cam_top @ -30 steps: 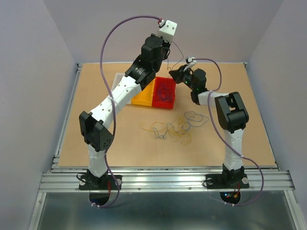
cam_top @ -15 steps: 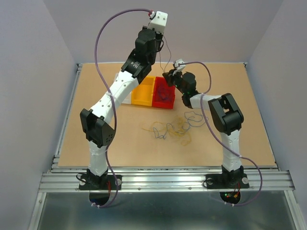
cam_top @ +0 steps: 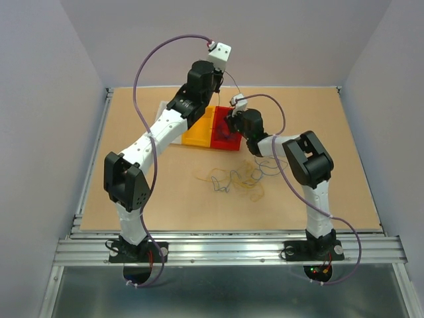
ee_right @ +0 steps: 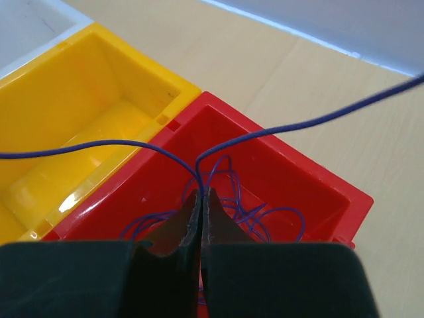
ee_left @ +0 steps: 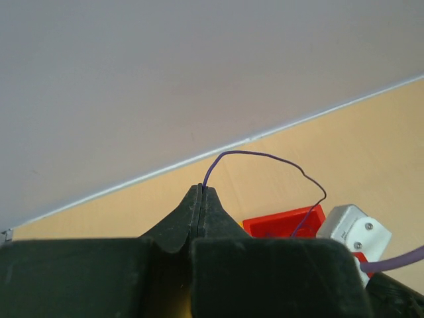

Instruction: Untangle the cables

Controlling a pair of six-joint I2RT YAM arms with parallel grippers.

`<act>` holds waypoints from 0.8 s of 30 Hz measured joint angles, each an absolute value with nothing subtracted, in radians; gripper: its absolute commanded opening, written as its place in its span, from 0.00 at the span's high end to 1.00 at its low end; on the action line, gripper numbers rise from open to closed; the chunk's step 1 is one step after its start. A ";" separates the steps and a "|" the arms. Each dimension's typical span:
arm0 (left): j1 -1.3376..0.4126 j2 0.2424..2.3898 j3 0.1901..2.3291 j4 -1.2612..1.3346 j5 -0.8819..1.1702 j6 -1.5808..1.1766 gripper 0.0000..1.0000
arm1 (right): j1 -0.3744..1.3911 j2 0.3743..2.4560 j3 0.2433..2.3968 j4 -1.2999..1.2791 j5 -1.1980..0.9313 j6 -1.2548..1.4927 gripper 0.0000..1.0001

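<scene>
Both tools grip one hair-thin purple cable (ee_left: 265, 156) above two bins.

**Left tool** (ee_left: 202, 189): matte black, wedge-shaped fingers pressed fully together. The cable leaves their tips and is pinched there. From the tips it rises a little, arcs over to the right in a smooth, slightly kinked bow, then drops toward the red bin (ee_left: 285, 222) below and to the right of the tool.

**Right tool** (ee_right: 200, 193): the same black tapered fingers, closed flat with no gap, clamped on the same cable. Two strands fan out from the tips. One runs left, nearly level, over the yellow bin (ee_right: 99, 86). The other climbs up and to the right. The strand between the tools slopes down from the higher left tool to the lower right tool.

**Bins**: both are glossy moulded plastic, rectangular and open-topped, and they touch along one wall. The red bin lies directly under the right tool and holds more thin purple wire in loose, overlapping loops (ee_right: 265, 215). The yellow bin is just left of that tool.

**Loose cables** (cam_top: 238, 177): a flat, curly scatter of yellow, tan and bluish strands. It lies on the matte tan tabletop (cam_top: 331, 172), below the right tool on the side toward the arm bases, clear of both tools. The scatter is longest left to right.
</scene>
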State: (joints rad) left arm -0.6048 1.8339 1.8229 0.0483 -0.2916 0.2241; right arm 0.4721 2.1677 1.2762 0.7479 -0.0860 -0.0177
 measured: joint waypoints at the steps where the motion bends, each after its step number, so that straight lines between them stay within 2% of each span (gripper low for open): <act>1: -0.604 1.834 1.813 0.048 -0.286 0.221 1.00 | 0.475 2.168 1.282 0.734 -0.076 -0.020 0.99; 7: -0.602 1.834 1.786 0.049 -0.262 0.215 1.00 | 0.518 2.177 1.373 0.519 -0.005 -0.021 0.99; 13: -0.600 1.834 1.739 0.055 -0.252 0.207 1.00 | 0.537 2.212 1.505 0.297 0.095 0.089 0.99; 22: -0.599 1.834 1.718 0.057 -0.226 0.199 1.00 | 0.539 2.285 1.673 0.120 0.248 0.211 0.99; 24: -0.599 1.834 1.718 0.057 -0.220 0.199 1.00 | 0.539 2.285 1.673 0.117 0.257 0.221 0.94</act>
State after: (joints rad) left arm -0.5995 1.8339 1.7184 0.0574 -0.2195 0.1989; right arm 0.5392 2.2848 1.6733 0.1169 0.2573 0.2207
